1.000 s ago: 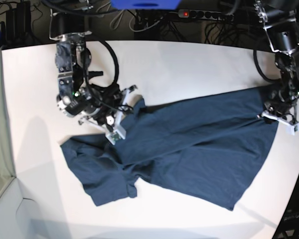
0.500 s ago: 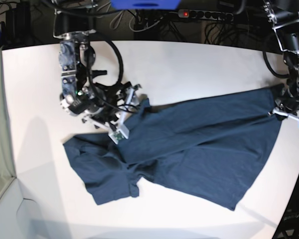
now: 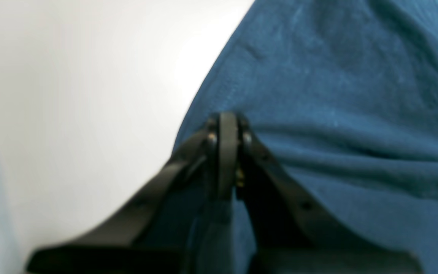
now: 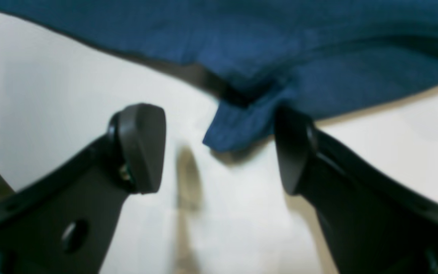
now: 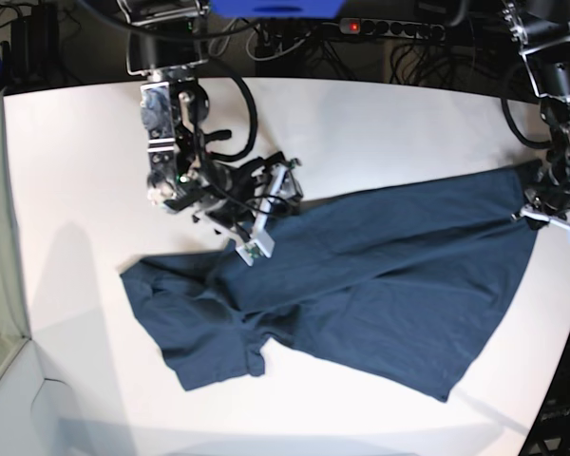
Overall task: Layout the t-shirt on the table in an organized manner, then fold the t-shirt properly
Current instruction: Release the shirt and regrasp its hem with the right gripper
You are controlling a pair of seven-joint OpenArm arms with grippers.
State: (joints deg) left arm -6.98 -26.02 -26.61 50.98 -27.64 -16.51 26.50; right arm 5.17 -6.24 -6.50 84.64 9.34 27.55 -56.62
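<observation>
T-shirt (image 5: 361,275) navy, spread rumpled on table (image 5: 380,123); left gripper (image 3: 224,129) pinching hem, right gripper (image 4: 219,148) wide, empty.

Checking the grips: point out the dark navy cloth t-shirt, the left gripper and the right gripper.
dark navy cloth t-shirt (image 5: 389,275), base view, middle of the body.
left gripper (image 3: 224,125), left wrist view, closed tips.
right gripper (image 4: 219,152), right wrist view, between the open tips.
</observation>
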